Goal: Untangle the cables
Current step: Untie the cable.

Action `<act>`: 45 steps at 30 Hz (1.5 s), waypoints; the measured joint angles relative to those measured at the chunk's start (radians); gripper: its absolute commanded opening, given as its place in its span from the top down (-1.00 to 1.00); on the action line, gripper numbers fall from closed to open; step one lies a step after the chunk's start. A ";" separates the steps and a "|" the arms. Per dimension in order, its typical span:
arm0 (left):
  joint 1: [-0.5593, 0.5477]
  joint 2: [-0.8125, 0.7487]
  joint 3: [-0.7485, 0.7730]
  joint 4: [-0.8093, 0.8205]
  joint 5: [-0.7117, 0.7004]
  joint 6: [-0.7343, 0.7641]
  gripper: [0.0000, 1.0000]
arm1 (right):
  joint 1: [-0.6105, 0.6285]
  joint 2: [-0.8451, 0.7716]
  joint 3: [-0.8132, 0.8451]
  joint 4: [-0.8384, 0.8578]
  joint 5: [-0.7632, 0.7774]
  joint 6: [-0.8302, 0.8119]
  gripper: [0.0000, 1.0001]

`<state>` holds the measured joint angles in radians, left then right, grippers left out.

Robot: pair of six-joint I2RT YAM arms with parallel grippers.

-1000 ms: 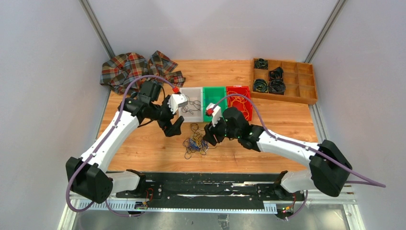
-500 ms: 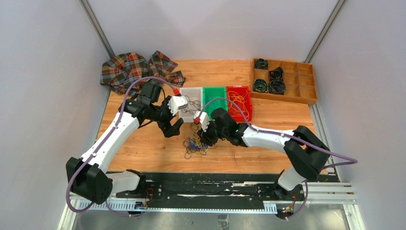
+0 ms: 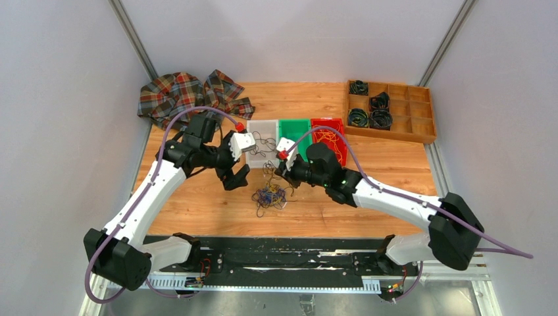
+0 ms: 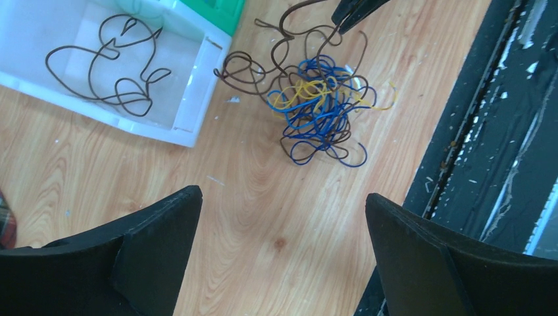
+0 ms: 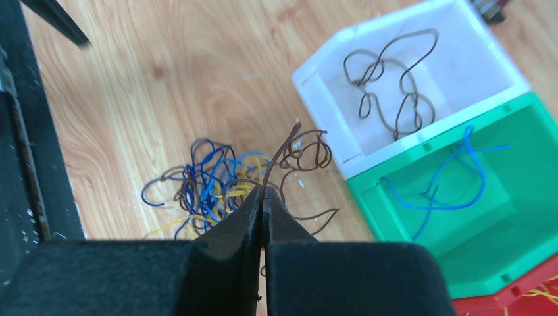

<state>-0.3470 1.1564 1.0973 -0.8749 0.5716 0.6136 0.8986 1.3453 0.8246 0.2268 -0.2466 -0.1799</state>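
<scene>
The cables (image 3: 270,195) lie as a small tangle of blue, yellow and brown wires on the wooden table; the same cables (image 4: 321,108) show in the left wrist view and again (image 5: 210,184) in the right wrist view. My right gripper (image 5: 263,195) is shut on a brown cable (image 5: 279,153) that rises from the tangle's edge. In the top view the right gripper (image 3: 287,175) hovers just above and right of the pile. My left gripper (image 4: 281,195) is open and empty, and this left gripper (image 3: 235,178) hangs left of the pile.
Behind the tangle stand three bins: a white bin (image 3: 258,162) with a brown wire, a green bin (image 3: 294,123) with a blue wire, a red bin (image 3: 327,122) with orange wires. A wooden tray (image 3: 421,108) with black coils is far right, a plaid cloth (image 3: 187,95) far left.
The right gripper closed on the brown cable and rose slightly toward the bins, drawing the strand up. The left gripper stayed open and hardly moved.
</scene>
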 measured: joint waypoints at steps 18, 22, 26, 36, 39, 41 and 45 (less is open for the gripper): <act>0.002 -0.053 0.042 0.005 0.202 -0.104 -0.65 | 0.000 -0.084 0.082 0.179 -0.290 0.269 0.99; -0.015 -0.054 0.061 0.007 0.251 -0.175 -0.57 | 0.000 -0.084 0.089 0.255 -0.319 0.345 0.99; -0.023 -0.072 0.062 0.014 0.259 -0.201 -0.49 | 0.000 -0.084 0.103 0.298 -0.340 0.396 0.99; -0.025 -0.085 0.062 0.016 0.324 -0.208 -0.58 | 0.000 -0.066 0.141 0.403 -0.398 0.547 0.99; -0.034 -0.085 0.062 0.024 0.341 -0.226 -0.54 | 0.000 -0.053 0.175 0.419 -0.409 0.579 0.99; -0.036 -0.086 0.062 0.036 0.347 -0.245 -0.45 | 0.000 -0.047 0.188 0.436 -0.414 0.601 0.99; -0.036 -0.090 0.056 0.067 0.361 -0.291 0.03 | 0.000 -0.024 0.200 0.472 -0.418 0.641 0.99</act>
<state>-0.3832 1.0664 1.1534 -0.8078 0.9325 0.3222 0.8986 1.3212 1.0245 0.6991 -0.6651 0.4614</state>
